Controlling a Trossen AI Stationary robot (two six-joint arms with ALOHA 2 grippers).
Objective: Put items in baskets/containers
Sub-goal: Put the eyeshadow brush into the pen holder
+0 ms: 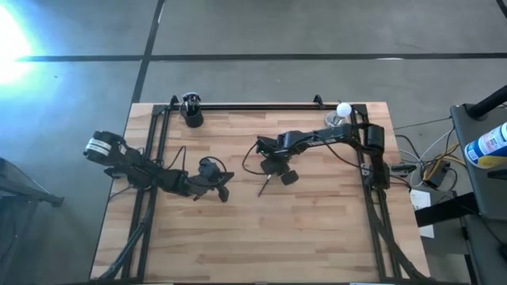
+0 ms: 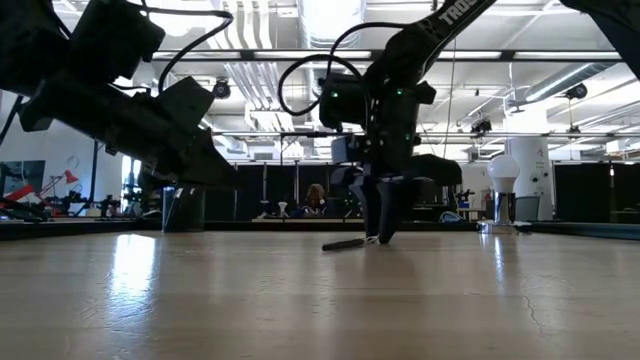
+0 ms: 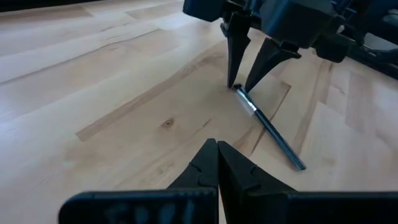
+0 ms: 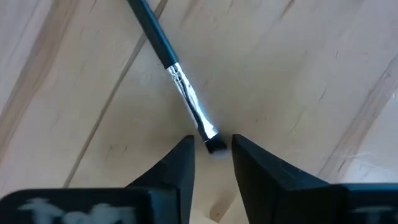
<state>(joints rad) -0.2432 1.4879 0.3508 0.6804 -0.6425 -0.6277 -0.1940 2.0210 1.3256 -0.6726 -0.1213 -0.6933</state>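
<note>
Your right gripper (image 4: 211, 163) is hovering, fingers spread, astride the bristle tip of the brush (image 4: 180, 87) lying flat on the counter (image 1: 317, 229); its handle is running away from them. Left gripper (image 3: 216, 163), pressed together, is waiting nearby.

A pale wooden table (image 1: 253, 229) carries one thin brush (image 1: 264, 187) mid-table and a black cup (image 1: 192, 118) by its far edge.

Pale wooden table (image 1: 317, 229); brush (image 4: 180, 87) has shiny metal ferrule.
</note>
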